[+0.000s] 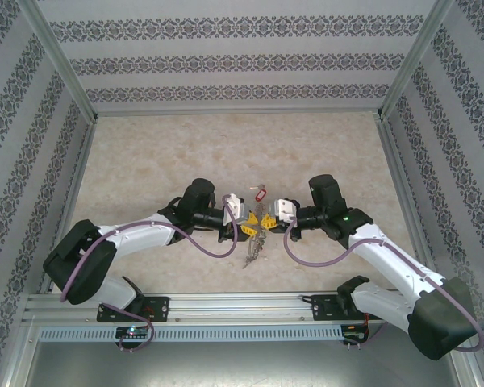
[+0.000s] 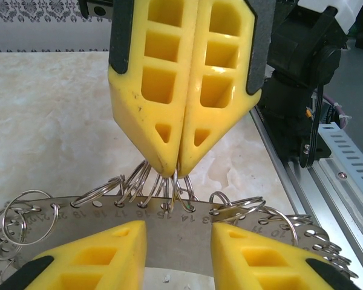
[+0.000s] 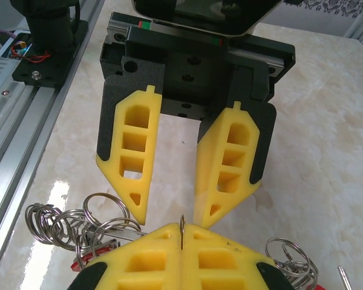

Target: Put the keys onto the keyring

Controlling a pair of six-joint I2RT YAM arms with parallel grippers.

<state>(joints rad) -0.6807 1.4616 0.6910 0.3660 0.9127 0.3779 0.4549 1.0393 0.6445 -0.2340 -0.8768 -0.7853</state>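
Pinched in the closed right tool (image 3: 183, 232), one thin loop (image 3: 181, 221) of the keyring (image 2: 85, 225) is held at the tabletop's (image 2: 48, 121) near middle, facing the half-parted, empty left tool (image 2: 178, 232); slippage, or snagging on crowded neighbouring rings (image 3: 51, 225), is judged likely.

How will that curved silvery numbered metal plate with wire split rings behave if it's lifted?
The curved silvery numbered metal plate looks stiff and unlikely to bend. Its loose wire split rings would probably flop and snag. Hung from one ring pinched by the right gripper, it may swing.
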